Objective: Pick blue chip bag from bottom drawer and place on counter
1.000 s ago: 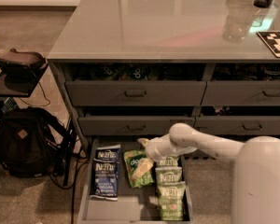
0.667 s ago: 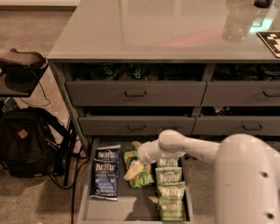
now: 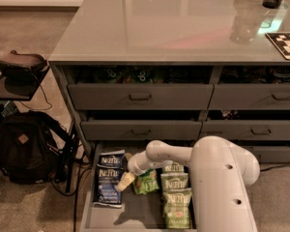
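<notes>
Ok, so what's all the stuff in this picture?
crinkly blue chip bags: two, navy, left side of open dark-grey bottom drawer
crinkly green snack bags: at least three, green, same drawer, right
glossy slab counter: one, grey-green, atop the cabinet
fabric backpack: one, black, floor at left
checkered board: one, black-and-white, counter's right edge
robot arm: one, white, reaching into the drawer
gripper: one, cream, over the drawer, between blue and green bags

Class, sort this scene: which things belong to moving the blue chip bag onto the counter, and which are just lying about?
Job: blue chip bag, bottom drawer, counter, end effector over the drawer beside that bag.
Lying about: green chip bags, backpack.
</notes>
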Available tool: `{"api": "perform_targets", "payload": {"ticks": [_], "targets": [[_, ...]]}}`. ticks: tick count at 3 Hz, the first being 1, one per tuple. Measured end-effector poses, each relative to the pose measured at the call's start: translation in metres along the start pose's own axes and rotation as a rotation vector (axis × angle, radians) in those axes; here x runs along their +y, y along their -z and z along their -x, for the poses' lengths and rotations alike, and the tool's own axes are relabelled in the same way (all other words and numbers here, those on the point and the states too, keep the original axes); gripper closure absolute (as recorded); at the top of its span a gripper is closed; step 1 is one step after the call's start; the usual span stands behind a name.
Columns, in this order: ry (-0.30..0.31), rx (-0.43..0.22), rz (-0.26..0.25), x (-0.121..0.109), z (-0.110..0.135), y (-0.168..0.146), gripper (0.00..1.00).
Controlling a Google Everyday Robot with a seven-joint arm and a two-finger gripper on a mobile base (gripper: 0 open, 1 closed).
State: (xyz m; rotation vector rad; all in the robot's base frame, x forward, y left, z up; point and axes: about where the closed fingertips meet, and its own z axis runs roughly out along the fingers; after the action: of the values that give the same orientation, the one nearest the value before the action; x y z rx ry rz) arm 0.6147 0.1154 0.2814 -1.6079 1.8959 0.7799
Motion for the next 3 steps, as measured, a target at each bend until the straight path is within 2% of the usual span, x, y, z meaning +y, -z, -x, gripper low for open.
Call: {"api": "perform_targets", "payload": {"ticks": [1,2,3], "targets": [[0.0,0.0,0.0,0.0,0.0,0.0,0.0],[0.019,-0.045,0.028,0.003,-0.001,-0.015,0.0],[0.058,-0.087,0.055,0.005,-0.002,-0.043,0.0]]}}
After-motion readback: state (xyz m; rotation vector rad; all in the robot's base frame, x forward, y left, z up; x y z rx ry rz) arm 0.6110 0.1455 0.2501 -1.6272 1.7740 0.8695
